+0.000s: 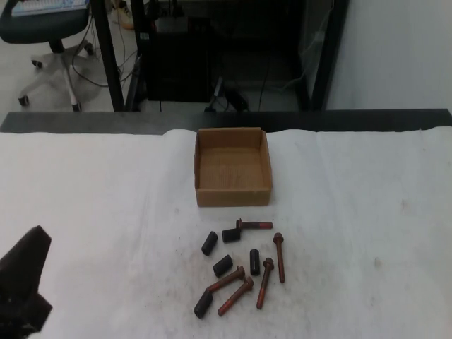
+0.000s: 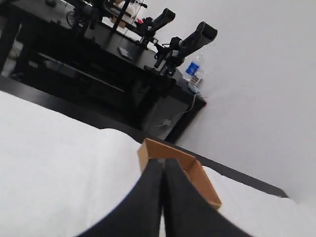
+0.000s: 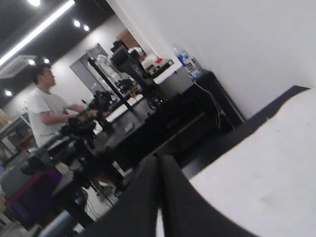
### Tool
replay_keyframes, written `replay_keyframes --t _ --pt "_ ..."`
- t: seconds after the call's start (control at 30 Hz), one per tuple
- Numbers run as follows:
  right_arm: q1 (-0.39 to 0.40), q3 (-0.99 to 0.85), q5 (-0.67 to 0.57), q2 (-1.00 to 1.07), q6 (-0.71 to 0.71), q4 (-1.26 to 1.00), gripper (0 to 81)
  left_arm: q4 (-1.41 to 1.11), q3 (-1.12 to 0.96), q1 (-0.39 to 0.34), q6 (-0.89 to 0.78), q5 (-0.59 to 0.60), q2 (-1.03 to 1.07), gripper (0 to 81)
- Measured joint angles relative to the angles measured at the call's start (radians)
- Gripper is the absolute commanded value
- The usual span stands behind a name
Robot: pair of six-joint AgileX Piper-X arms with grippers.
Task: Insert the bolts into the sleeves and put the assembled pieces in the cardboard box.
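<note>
- Pressed together with nothing between them, the two fingers of the left gripper [image 2: 163, 163] hang above the desk [image 1: 367, 212] and aim toward the cardboard box [image 2: 169, 147].
- The right gripper [image 3: 160, 160] is likewise closed on nothing, its fingers flat against each other. It points out past the desk's far edge into the room.
- An arm [image 1: 25, 282] sits low at the near left corner of the high view, well apart from the parts.
- The cardboard box stands open-topped at the desk's far edge, midway across. Its floor looks bare, with no assembled piece inside.
- Five bolts [image 1: 280, 258] and five sleeves [image 1: 210, 242] lie loose in a cluster on the near side of the box, between it and the arms.
- One bolt [image 1: 256, 224] lies with its end just beside a sleeve [image 1: 229, 234]. Another bolt [image 1: 226, 279] lies close to the nearest sleeve [image 1: 203, 304].
- I cannot tell whether either of those bolts is seated in its sleeve. They look merely adjacent.
- By my reading the task is at its very start: nothing is grasped, no pair is clearly joined, and nothing is boxed.
- That leaves every part of the job. Each bolt has to be picked up and mated with a sleeve, most likely with one gripper holding each part. Each finished piece then goes into the box.
</note>
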Motion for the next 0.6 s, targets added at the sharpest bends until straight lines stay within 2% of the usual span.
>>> replay_keyframes --t 0.1,0.17,0.23,0.3,0.33,0.43,0.6 --pt "0.0 0.0 -0.034 0.0 0.087 -0.088 0.8 -0.015 0.0 0.0 -0.064 0.028 0.0 0.3" --pt "0.0 0.0 -0.069 0.0 0.13 -0.155 0.8 -0.045 0.0 0.0 -0.048 0.106 -0.001 0.3" --pt "0.0 -0.002 -0.186 0.0 0.155 -0.161 0.7 -0.059 -0.002 0.0 0.023 0.206 -0.001 0.3" --pt "0.0 -0.013 -0.36 0.002 0.162 -0.133 1.3 -0.052 -0.021 0.0 0.099 0.285 0.017 0.3" --pt "0.0 -0.027 -0.36 0.014 0.162 -0.096 3.8 -0.046 -0.037 0.0 0.134 0.303 0.04 0.3" --pt "0.0 -0.077 -0.538 0.066 0.11 -0.04 9.7 -0.031 -0.087 0.0 0.21 0.324 0.109 0.3" --pt "0.006 -0.245 -0.722 0.301 -0.066 0.036 14.5 -0.016 -0.227 0.0 0.28 0.374 0.364 0.3"
